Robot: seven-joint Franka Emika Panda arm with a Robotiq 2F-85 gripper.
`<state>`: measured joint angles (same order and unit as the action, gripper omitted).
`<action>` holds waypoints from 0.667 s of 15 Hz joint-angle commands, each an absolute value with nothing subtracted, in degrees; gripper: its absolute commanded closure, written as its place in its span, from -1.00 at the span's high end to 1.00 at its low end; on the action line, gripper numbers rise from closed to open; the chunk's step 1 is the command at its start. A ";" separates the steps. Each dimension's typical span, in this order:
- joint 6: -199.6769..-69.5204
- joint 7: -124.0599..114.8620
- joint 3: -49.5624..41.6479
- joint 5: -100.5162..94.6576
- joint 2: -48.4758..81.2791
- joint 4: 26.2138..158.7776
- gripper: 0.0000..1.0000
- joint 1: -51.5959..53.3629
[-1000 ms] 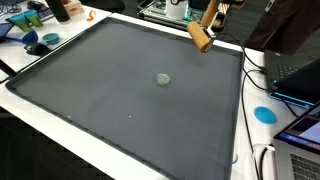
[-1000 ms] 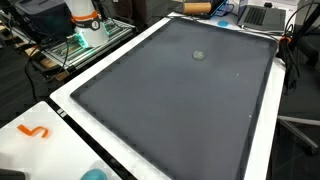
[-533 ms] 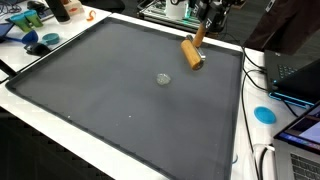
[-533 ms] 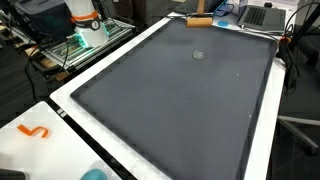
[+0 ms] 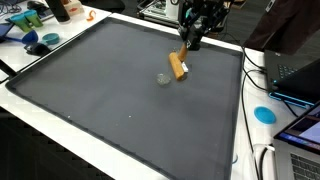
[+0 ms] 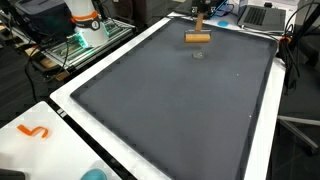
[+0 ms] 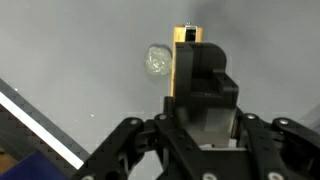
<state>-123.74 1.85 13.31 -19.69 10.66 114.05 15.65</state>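
One wooden roller (image 5: 178,67) is pinched at its upper end by my gripper (image 5: 190,42), so its long body hangs free over the dark mat (image 5: 90,100). In the wrist view, a small clear lump (image 7: 157,61) lies at the roller's nine o'clock, just beside it.

You're working in what looks like a lab or research office: a white table (image 6: 30,155) covered by a large dark mat (image 5: 110,95), with an open laptop (image 5: 297,75) and loose cables (image 5: 262,160) crowding its edge. In an exterior view a wire rack (image 6: 78,48) of equipment stands beside the table, and another laptop (image 6: 262,14) sits at its far end.
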 commanded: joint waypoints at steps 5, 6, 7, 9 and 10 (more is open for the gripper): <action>-128.45 -1.40 11.49 -24.26 11.85 115.59 -0.51 16.01; -128.68 -1.58 11.41 -24.07 12.20 115.56 -0.51 15.95; -128.82 -1.68 11.32 -23.96 12.57 115.60 -0.51 15.93; -129.15 -1.62 11.19 -23.44 13.16 115.63 -0.51 15.86; -129.33 -1.74 11.08 -23.51 13.39 115.66 -0.51 15.90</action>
